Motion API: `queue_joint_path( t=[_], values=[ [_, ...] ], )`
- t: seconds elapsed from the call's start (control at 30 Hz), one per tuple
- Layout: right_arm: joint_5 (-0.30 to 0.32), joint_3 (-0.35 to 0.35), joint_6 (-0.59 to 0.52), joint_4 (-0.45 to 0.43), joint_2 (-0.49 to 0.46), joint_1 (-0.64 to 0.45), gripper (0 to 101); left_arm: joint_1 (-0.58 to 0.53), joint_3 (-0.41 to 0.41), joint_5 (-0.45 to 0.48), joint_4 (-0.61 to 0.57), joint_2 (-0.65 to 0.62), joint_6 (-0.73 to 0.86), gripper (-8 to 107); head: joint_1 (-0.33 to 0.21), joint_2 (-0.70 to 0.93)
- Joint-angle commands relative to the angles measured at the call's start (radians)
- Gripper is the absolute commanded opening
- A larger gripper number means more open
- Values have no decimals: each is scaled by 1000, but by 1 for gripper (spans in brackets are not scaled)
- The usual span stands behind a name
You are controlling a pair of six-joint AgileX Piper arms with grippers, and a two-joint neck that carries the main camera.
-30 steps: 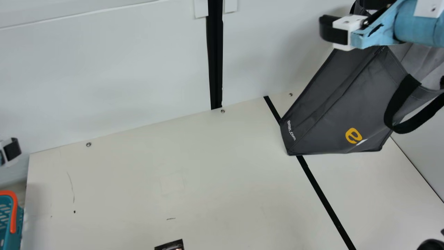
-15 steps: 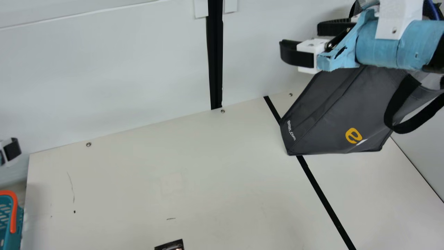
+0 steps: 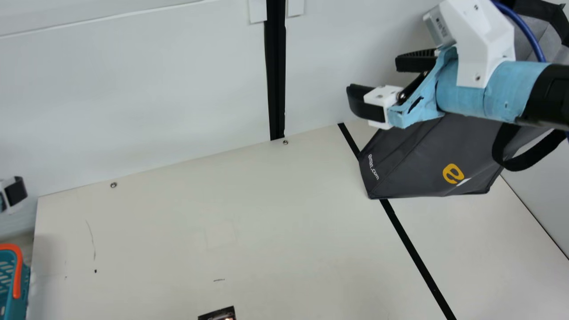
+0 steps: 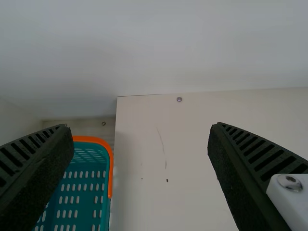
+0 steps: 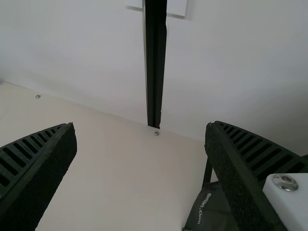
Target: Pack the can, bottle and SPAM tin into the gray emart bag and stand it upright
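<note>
- Have the right end effector [image 3: 372, 79] wide and empty, hiding part of the gray bag [image 3: 422, 171] behind it.
- Can't make out the bag's contents.
- Have the left end effector [image 3: 15, 191] wide and empty, mostly cut off in the main view.
- See a cropped basket [image 3: 12, 309] below it.
- Can't identify the dark thing [image 3: 217, 315], cut off, lower than both.

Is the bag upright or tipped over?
Upright: in the main view the bag rests on its base on the table, its walls rising towards the mouth and a black handle drooping outside.
</note>
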Motion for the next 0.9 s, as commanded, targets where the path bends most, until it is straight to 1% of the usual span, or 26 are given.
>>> queue_joint_path(
  t=[0.0,0.23,0.43,0.53,0.6,0.63,0.87],
  values=[
    [-35,51,-2,-20,-16,19,95,0,0,0,0,0,0,90,-23,-1],
    [-122,161,5,-82,-62,85,95,0,0,0,0,0,0,90,-23,-1],
    [-180,221,21,-135,-81,129,95,0,0,0,0,0,0,90,-23,-1],
    [-201,239,26,-149,-80,145,95,0,0,0,0,0,0,90,-23,-1],
    [-218,250,25,-141,-77,155,95,0,0,0,0,0,0,90,-23,-1],
    [-209,248,24,-146,-79,153,95,0,0,0,0,0,0,90,-23,-1],
    [-220,251,24,-144,-79,154,95,0,0,0,0,0,0,90,-23,-1]
  ],
)
